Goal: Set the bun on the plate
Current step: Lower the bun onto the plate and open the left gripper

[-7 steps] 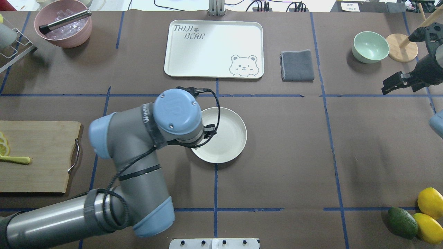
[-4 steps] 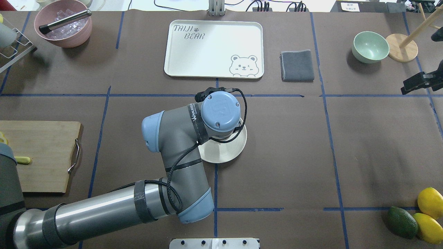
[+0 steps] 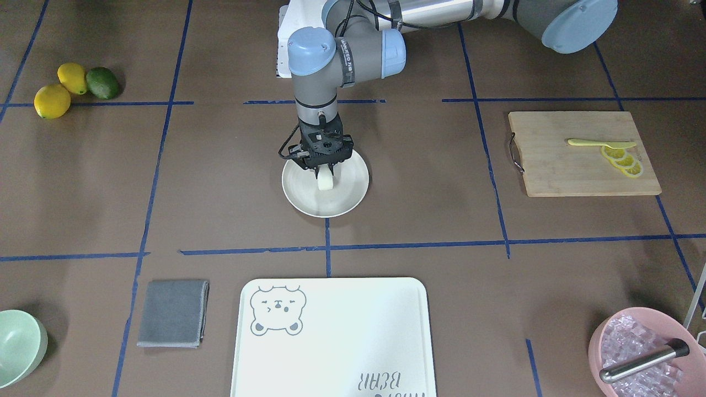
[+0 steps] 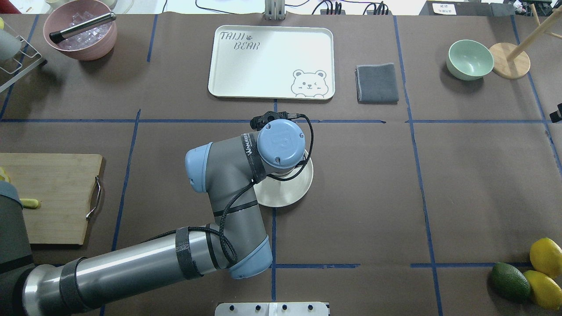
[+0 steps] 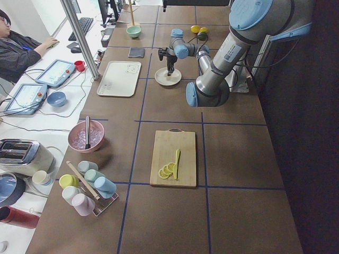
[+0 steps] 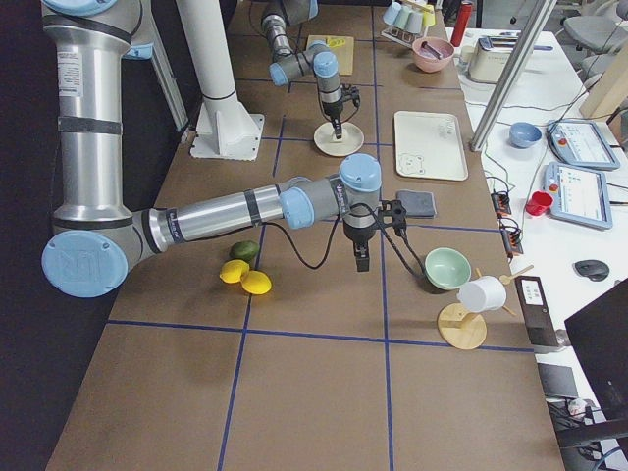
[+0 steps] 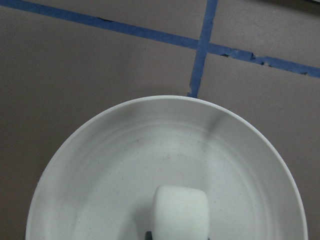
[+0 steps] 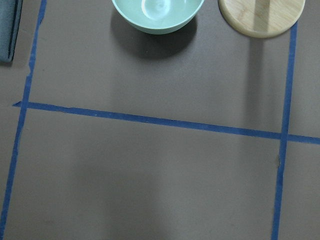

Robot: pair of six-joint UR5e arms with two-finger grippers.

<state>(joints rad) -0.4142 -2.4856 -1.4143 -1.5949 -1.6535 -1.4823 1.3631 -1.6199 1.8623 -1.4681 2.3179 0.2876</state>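
Note:
The small white bun (image 3: 326, 182) hangs low over the middle of the round cream plate (image 3: 300, 194), and my left gripper (image 3: 325, 172) is opening around it from above. In the left wrist view the bun (image 7: 180, 212) fills the bottom centre with the plate (image 7: 125, 165) spread under it. I cannot tell whether the bun touches the plate. From overhead my left wrist hides the bun and gripper, and only part of the plate (image 4: 285, 195) shows. My right gripper (image 6: 361, 261) hovers over bare table near the mint bowl; I cannot tell its state.
A bear-print tray (image 4: 272, 61) and a grey cloth (image 4: 377, 83) lie beyond the plate. A mint bowl (image 4: 470, 59) and wooden stand (image 4: 509, 61) are far right. A cutting board (image 4: 48, 197) with lemon slices (image 3: 623, 160) is left, a pink ice bowl (image 4: 81, 30) far left.
My left arm swung right until its wrist stood over the plate, then barely shifted. My right arm drew back to the right, almost out of the overhead view.

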